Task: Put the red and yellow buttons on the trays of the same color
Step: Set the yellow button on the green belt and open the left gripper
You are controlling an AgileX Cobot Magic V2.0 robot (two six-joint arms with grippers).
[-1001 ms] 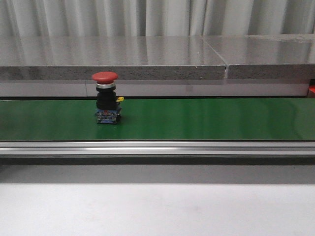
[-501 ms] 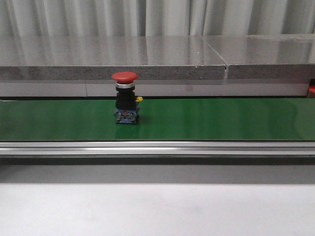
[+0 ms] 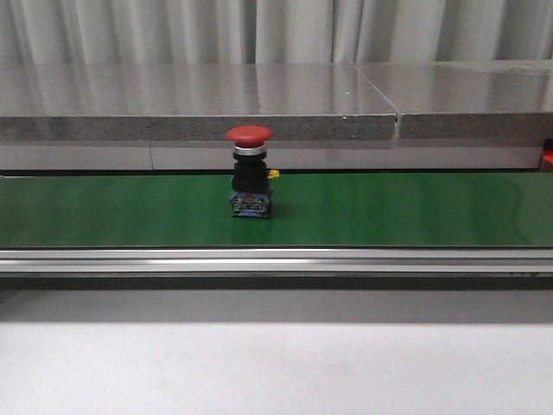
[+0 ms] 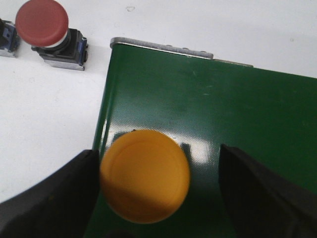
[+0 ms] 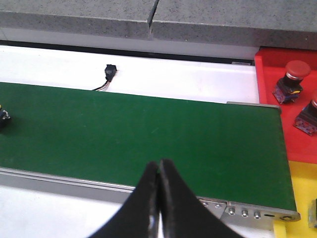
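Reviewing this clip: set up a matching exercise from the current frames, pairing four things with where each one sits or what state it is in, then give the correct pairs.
Things:
1. yellow button
2. right gripper
3. red tray
4. button riding the belt

Places or states:
A. shut, holding nothing, above the green belt
B. upright near the middle of the front view
C. between the open fingers of the left gripper
D. holds two red buttons, past the belt's end

Pairs: 1-C, 2-A, 3-D, 4-B
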